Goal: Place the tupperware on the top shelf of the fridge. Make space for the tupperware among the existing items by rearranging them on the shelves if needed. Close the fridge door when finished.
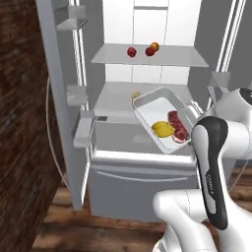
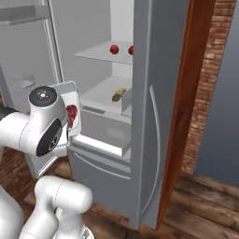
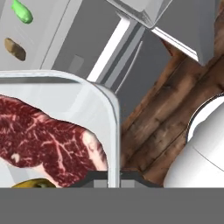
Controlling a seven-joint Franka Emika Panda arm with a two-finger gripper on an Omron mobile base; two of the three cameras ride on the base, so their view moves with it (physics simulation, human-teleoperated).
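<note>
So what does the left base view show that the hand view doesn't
Left base view alone: the top shelf carrying two red fruits and an orange fruit, the drawer front with its horizontal handle, and the whole tupperware held tilted in front of the open fridge.

Hand view alone: a bright green vegetable, a tan bread chunk, and the gripper shut on the tupperware's rim.

Both: the tupperware, its marbled meat, the lemon and the wooden floor.
</note>
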